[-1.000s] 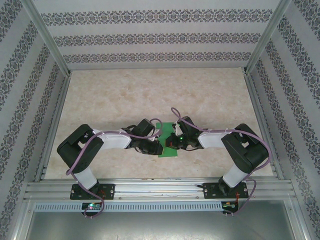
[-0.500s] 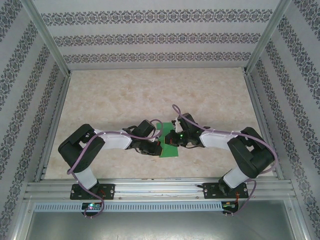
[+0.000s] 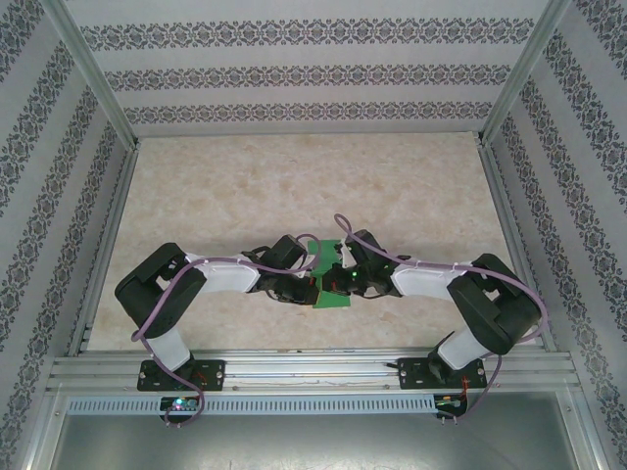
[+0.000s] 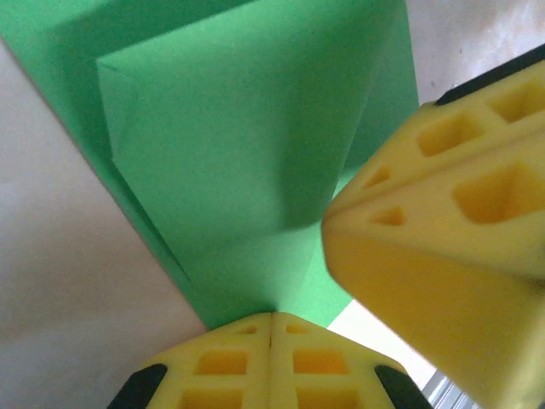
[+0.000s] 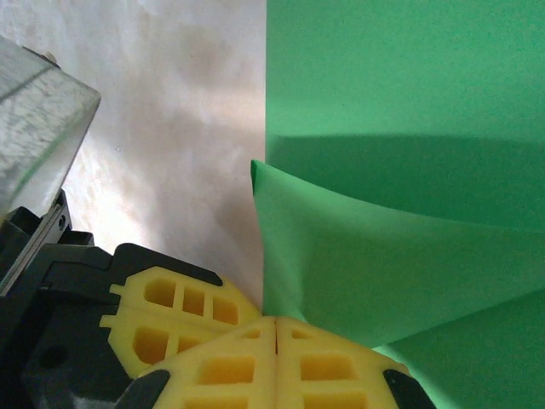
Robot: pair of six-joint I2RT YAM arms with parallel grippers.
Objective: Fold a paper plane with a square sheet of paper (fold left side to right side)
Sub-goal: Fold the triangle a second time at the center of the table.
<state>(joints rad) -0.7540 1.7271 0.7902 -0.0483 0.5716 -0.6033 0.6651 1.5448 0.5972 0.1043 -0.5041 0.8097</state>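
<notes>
Marbled beige tabletop (image 3: 294, 186). Thin bright green square sheet of paper (image 5: 409, 85), partly folded, lies between both pincers. Right gripper (image 5: 277, 325) clamped on its lifted flap; left gripper (image 4: 272, 319) fingers together at its edge.

Overhead now, two matching arms: the left arm (image 3: 220, 276) at eight o'clock and the right arm (image 3: 423, 280) at four o'clock. Each has a white tubular link between chunky black joint housings and trails a looping purple cable (image 3: 149, 315). Black base plates (image 3: 181, 374) towards six o'clock show flecks of red. In close, the left gripper (image 4: 272, 317) and right gripper (image 5: 276, 322) have bright yellow fingers (image 4: 230, 366), moulded with rectangular pockets and tipped black at the bottom corners.
</notes>
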